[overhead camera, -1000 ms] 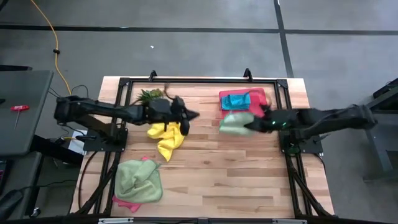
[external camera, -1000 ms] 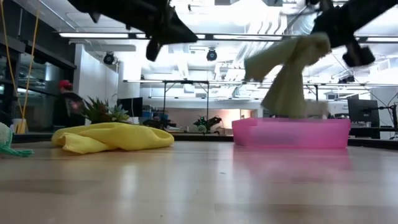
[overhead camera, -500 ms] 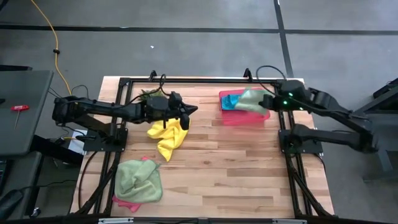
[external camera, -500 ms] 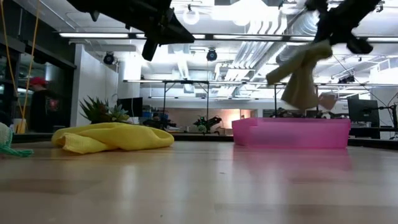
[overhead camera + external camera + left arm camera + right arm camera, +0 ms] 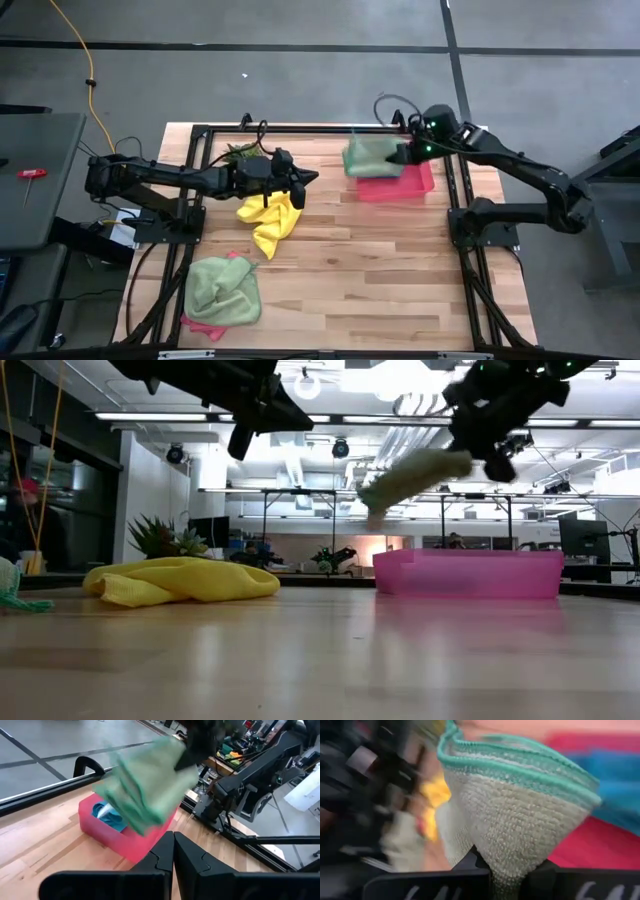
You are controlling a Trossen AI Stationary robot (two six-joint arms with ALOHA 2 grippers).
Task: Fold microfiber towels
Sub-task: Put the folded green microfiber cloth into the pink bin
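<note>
Observe the right gripper (image 5: 403,155) raised above the table's far right area, at about 1 o'clock from table centre. Its jaws pinch a light green microfiber towel (image 5: 368,158), which hangs in the air over the pink tray (image 5: 425,184). A teal towel (image 5: 107,815) lies inside that tray. The left gripper (image 5: 298,186) hovers at about 10 o'clock, jaws pressed together and holding nothing, high above the yellow towel (image 5: 267,222). A second light green towel (image 5: 222,288) lies on a pink towel (image 5: 200,326) at about 7 o'clock.
</note>
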